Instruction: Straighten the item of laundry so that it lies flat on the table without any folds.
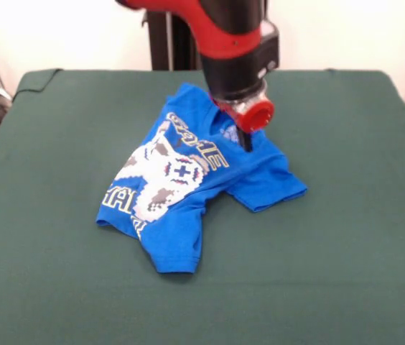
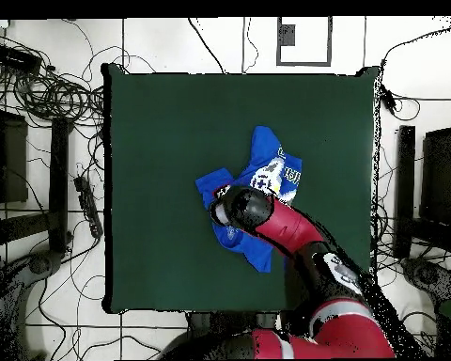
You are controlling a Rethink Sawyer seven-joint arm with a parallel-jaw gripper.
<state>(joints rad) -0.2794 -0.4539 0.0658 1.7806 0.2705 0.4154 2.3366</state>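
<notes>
Green counter (image 1: 346, 273), wide and bare up front. Mid-counter, crumpled blue T-shirt (image 1: 181, 215), hem nearest, folded over itself, print up. Behind that, fingers (image 1: 246, 141) down at the collar; open or closed, cannot tell.

Robot lab, set up for testing.

Shown by a red and black arm (image 2: 300, 235) on a pedestal reaching over a surface (image 2: 173, 141) draped in dark green cloth, tangled cables (image 2: 51, 89) strewn across a pale tiled floor (image 2: 220, 42) well away from the hand (image 1: 246, 140), dark equipment racks (image 2: 403, 188) off to either side, plain white walls (image 1: 80, 32) behind.
</notes>
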